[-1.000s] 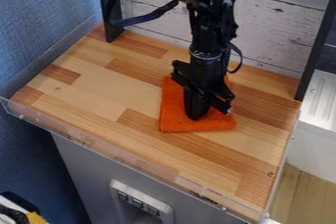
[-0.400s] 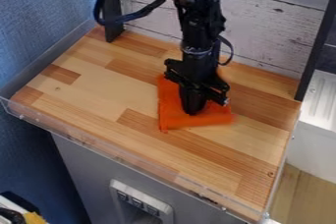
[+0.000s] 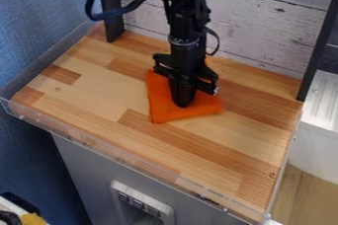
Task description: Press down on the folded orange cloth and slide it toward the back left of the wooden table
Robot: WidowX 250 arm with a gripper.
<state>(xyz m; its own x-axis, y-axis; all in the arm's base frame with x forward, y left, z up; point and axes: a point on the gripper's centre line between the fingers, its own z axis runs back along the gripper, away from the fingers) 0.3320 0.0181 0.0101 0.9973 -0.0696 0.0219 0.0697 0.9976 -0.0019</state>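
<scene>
Orange cloth (image 3: pixel 162 112) seemingly right beneath gripper (image 3: pixel 182 103)

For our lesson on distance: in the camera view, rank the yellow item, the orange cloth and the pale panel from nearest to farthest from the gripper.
1. Orange cloth: right at the gripper.
2. Pale panel: below the tabletop's front edge.
3. Yellow item: bottom left corner.
</scene>
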